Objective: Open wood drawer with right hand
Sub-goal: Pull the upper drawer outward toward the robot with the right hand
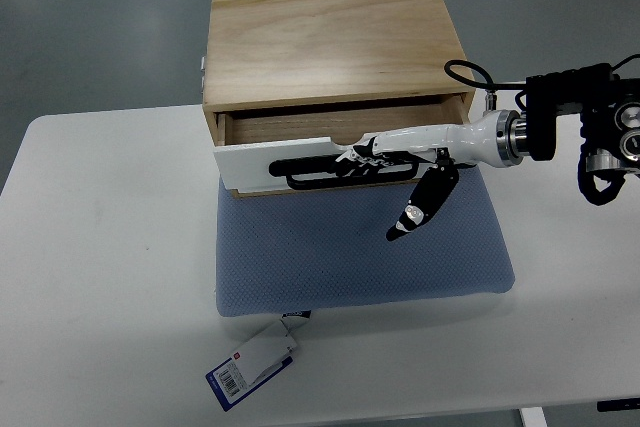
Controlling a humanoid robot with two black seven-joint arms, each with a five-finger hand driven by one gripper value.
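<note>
On white table (100, 247): blue cushion (360, 257), wood drawer box (330, 42) resting at its rear edge. Drawer (275, 162), white-fronted, pulled partly out, slightly skewed. Right hand (385, 159), entering from picture's right, fingers hooked into the black handle slot (320, 172), thumb hanging below, clear of the front. Barcoded tag (250, 367) at cushion's near edge.

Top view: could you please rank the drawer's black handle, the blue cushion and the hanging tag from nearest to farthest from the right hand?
1. Black handle, on the white drawer front: the right hand has its fingers on it.
2. Blue cushion, just below the hand, under the wooden box.
3. Tag, past the cushion's front left corner, on the white table: farthest.
</note>
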